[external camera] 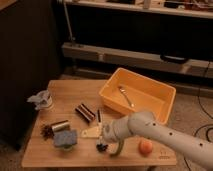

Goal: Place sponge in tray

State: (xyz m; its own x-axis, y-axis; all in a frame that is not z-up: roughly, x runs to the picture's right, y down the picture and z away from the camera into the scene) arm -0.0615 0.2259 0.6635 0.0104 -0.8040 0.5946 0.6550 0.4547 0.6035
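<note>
The sponge (pixel 65 138) is a flat blue-grey pad lying at the front left of the wooden table (pixel 60 159), apparently on top of something small and green. The tray (pixel 159 91) is a large yellow-orange bin at the table's back right, with a metal spoon (pixel 126 95) inside. My arm reaches in from the lower right. Its gripper (pixel 105 132) hovers low over the front middle of the table, right of the sponge and apart from it. The gripper looks open and holds nothing.
A pale cloth in a cup (pixel 41 100) stands at the left edge. A metal can (pixel 60 126) and a dark cluster (pixel 47 131) lie behind the sponge. A striped brown item (pixel 85 112) lies mid-table; dark berries (pixel 102 146), a green pod (pixel 119 148) and an orange fruit (pixel 145 146) crowd the front.
</note>
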